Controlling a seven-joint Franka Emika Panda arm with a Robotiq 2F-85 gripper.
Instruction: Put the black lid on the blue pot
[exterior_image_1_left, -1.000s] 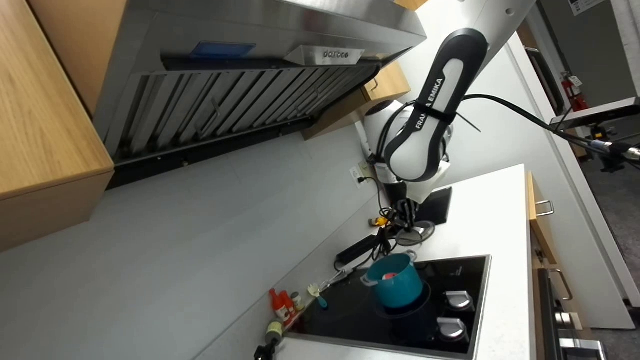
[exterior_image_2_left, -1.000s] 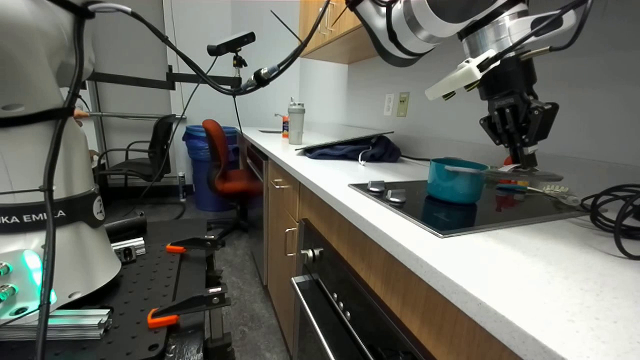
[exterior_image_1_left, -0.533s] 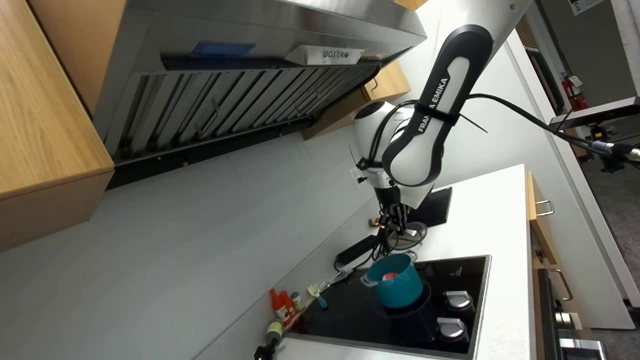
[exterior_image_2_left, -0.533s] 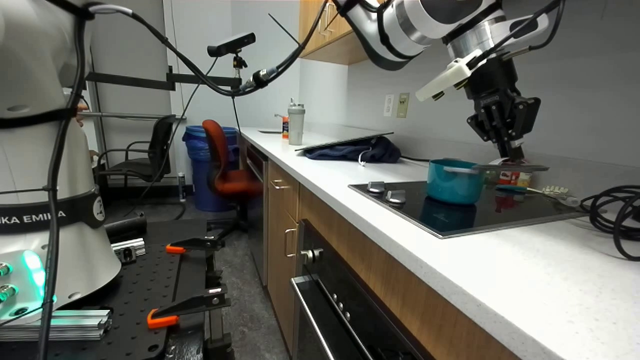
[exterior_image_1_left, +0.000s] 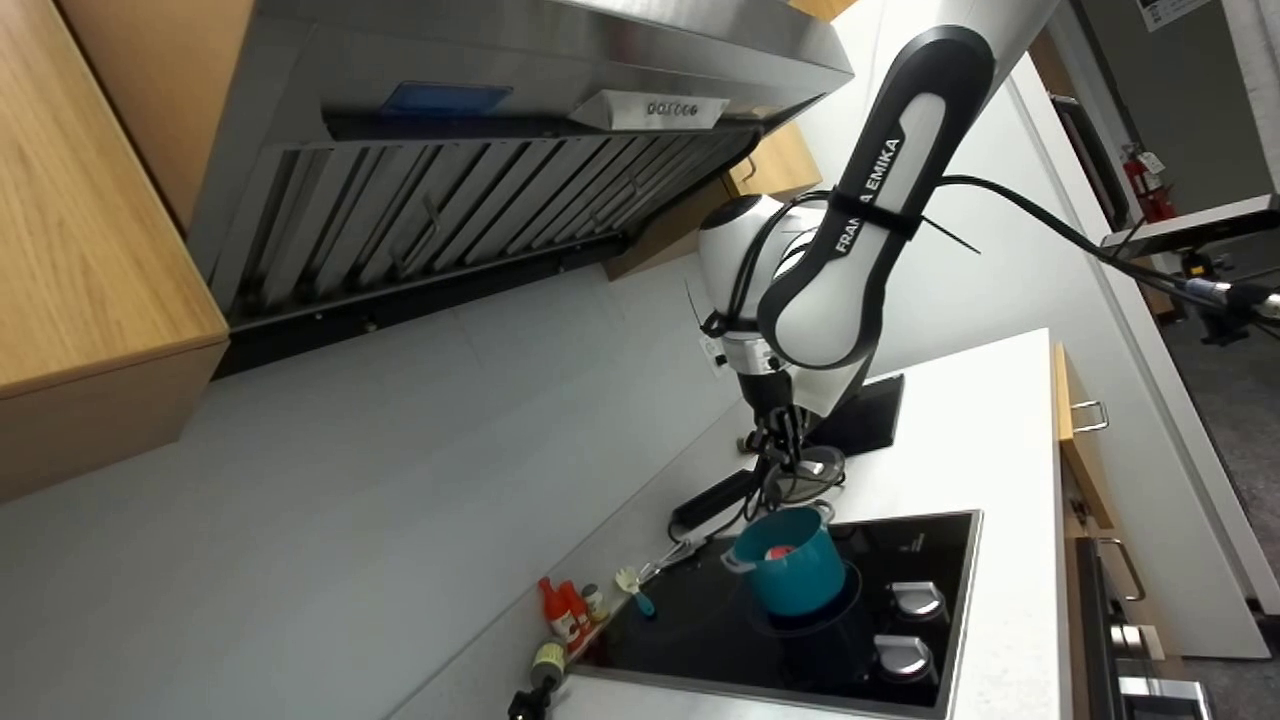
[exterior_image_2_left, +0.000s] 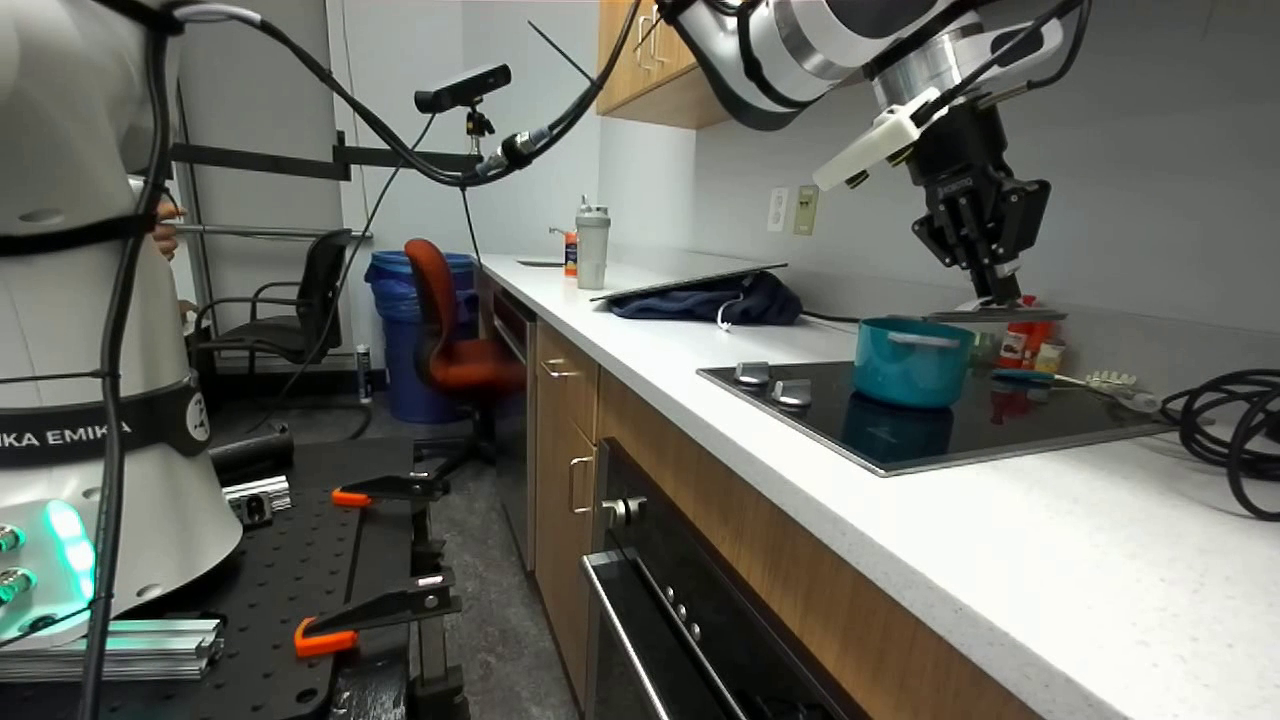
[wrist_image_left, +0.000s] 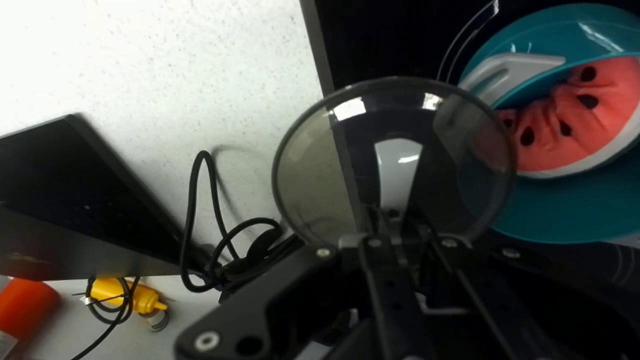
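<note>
pinching the pale handle (wrist_image_left: 398, 170) of the black lid (wrist_image_left: 352, 155), the tool (wrist_image_left: 395, 220) is hovering above the white worktop (exterior_image_2_left: 1000, 550). the lid is hanging nearly level beneath the tool. lower than the tool and just to its right in the wrist view, the blue pot (wrist_image_left: 575, 207) is standing on the stovetop (exterior_image_2_left: 1040, 420), its edge partly showing through the lid; a watermelon-patterned piece (wrist_image_left: 590, 115) is lying inside. left of the tool there, a black cable (wrist_image_left: 189, 217) is looping, and beyond the tool, in an exterior view, red bottles (exterior_image_2_left: 1013, 346) are standing.
</note>
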